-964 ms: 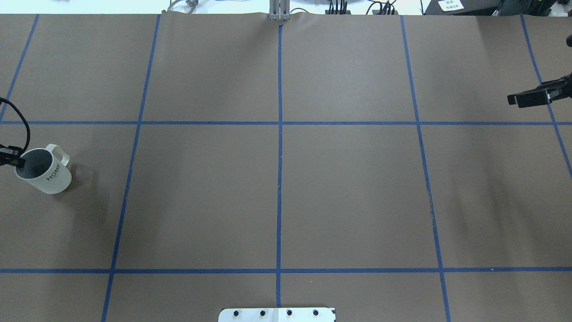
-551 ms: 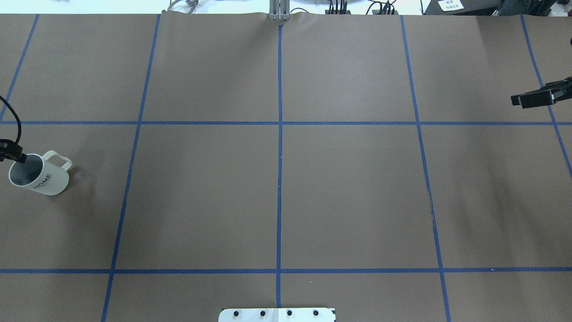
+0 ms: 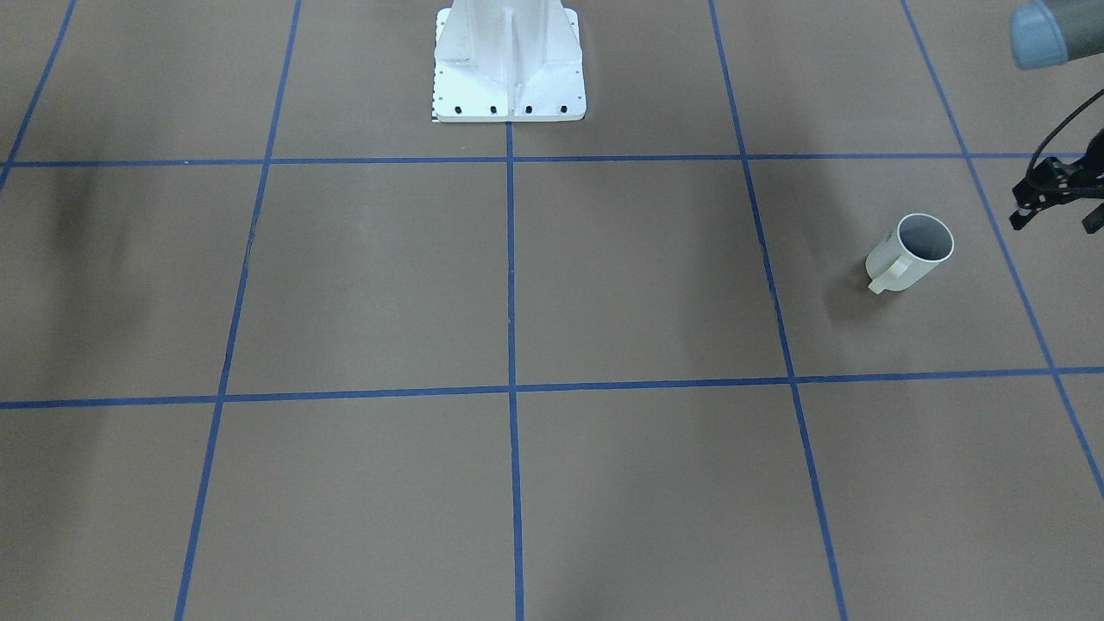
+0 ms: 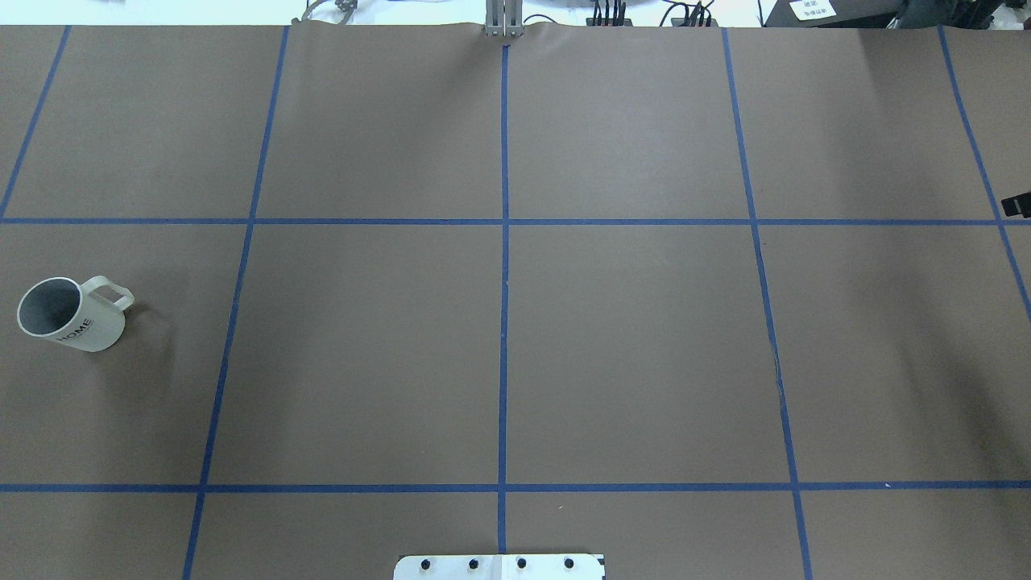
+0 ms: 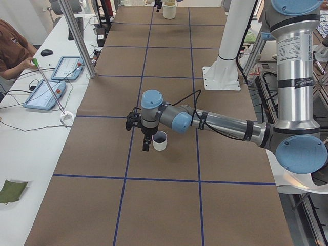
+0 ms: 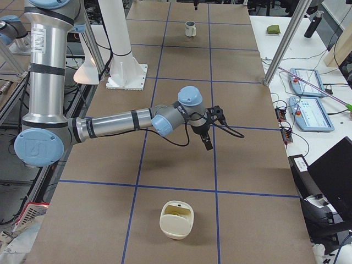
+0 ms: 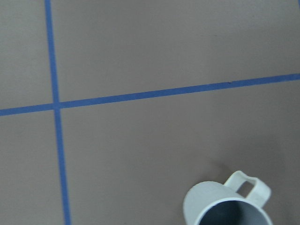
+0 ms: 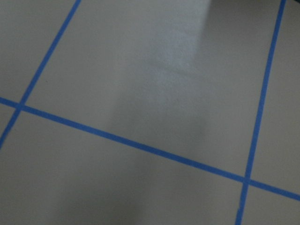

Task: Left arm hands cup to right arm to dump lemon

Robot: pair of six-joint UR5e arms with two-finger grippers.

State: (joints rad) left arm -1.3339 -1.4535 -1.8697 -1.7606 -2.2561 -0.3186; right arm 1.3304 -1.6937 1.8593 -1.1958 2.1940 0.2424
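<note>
The cup (image 4: pixel 71 314), white-cream with "HOME" on its side, stands upright at the table's left edge, handle to the right. It also shows in the front-facing view (image 3: pixel 912 250) and the left wrist view (image 7: pixel 229 206); its grey inside looks empty. My left gripper (image 3: pixel 1056 222) hangs just beside the cup, clear of it, its two tips apart and empty. It is outside the overhead view. Only a tip of my right gripper (image 4: pixel 1017 206) shows at the right edge; I cannot tell its state. No lemon shows in any view.
A cream bowl-like container (image 6: pixel 176 220) sits on the table near the right end, in front of the right arm. The white robot base (image 3: pixel 509 60) stands at the middle of the table's robot side. Blue tape lines grid the brown surface.
The left gripper has let go of the cup's rim and drawn back out of the overhead view. The cup now rests on the table. The right gripper has drawn back to the right edge.
</note>
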